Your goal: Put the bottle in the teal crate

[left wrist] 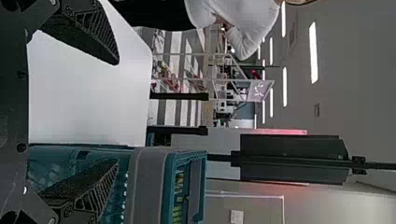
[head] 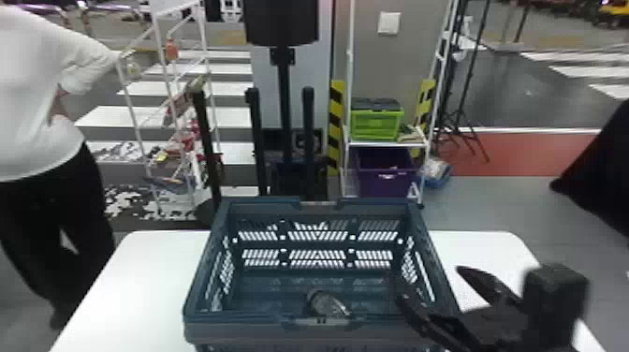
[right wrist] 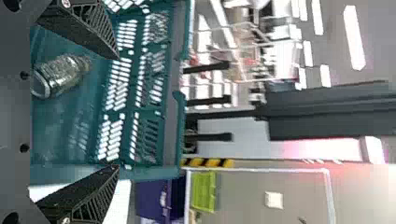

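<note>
One bottle [head: 327, 304] lies on its side on the floor of the teal crate [head: 236, 331], near the wall closest to the robot; the right gripper [head: 429, 282] stands wide and empty at the crate's right side; the left gripper [left wrist: 116, 112] is also wide and empty.

The head view looks forward and down from above the teal crate [head: 262, 205] and white table [head: 140, 281]. Turned sideways, the wrist views face forward close up, the left beside the crate, the right into it; all three share it.
</note>
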